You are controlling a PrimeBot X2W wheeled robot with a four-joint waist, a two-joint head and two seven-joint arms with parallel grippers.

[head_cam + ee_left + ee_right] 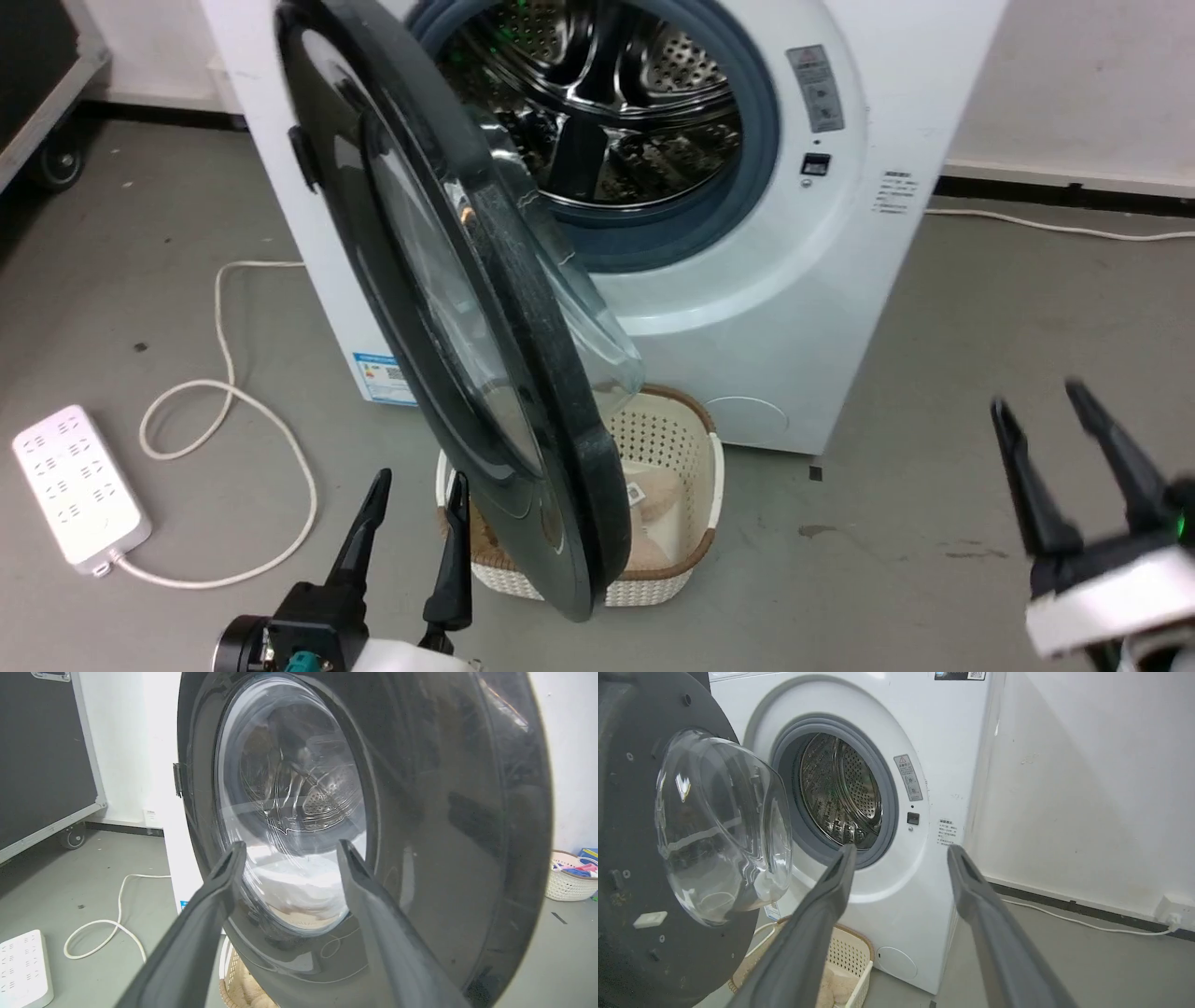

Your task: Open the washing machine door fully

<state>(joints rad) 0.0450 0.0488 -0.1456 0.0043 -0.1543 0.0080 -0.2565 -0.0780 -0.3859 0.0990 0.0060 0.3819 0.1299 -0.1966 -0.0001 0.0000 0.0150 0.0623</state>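
Note:
The washing machine door (pixel 467 308), a wide glossy black ring around a clear domed glass bowl, stands swung out roughly edge-on to me, hinged at its left. Its outer face (pixel 420 826) looms close in the left wrist view; its inner face with the glass dome (pixel 724 821) shows in the right wrist view. My left gripper (pixel 417 495) is open, low and just left of the door's lower edge, touching nothing. My right gripper (pixel 1036 401) is open at the far right, well clear of the door. The steel drum (pixel 607 103) lies exposed.
A white lattice basket (pixel 672 448) with beige cloth sits on the floor under the door. A white power strip (pixel 79 485) and looping cable (pixel 233 411) lie at the left. A black wheeled case (pixel 42 84) stands far left. Another basket (pixel 567 879) sits by the wall.

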